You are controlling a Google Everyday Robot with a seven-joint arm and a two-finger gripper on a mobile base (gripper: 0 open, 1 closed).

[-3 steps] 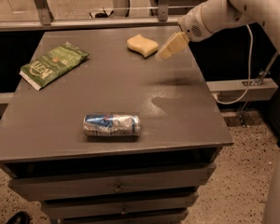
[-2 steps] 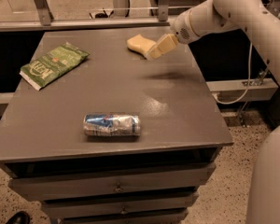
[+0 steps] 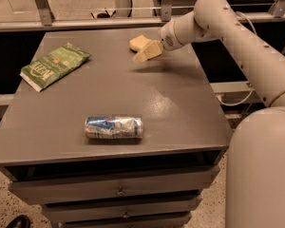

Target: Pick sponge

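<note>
The sponge (image 3: 137,42), a small pale yellow block, lies on the grey table (image 3: 180,103) near its far edge, right of centre. My gripper (image 3: 142,56) comes in from the right on the white arm (image 3: 213,18) and hangs just in front of and slightly right of the sponge. It points down and to the left, its tip close above the tabletop. It partly overlaps the sponge's near right corner in the camera view. Nothing shows as held.
A crushed blue and silver can (image 3: 114,127) lies on its side near the table's front edge. A green snack bag (image 3: 54,65) lies at the far left. The arm's large lower link (image 3: 261,175) fills the right foreground. Drawers (image 3: 118,191) sit under the tabletop.
The gripper has moved left and slightly down, from right of the sponge to just in front of it. The arm has swung closer to the camera. The sponge, can and bag have not moved.
</note>
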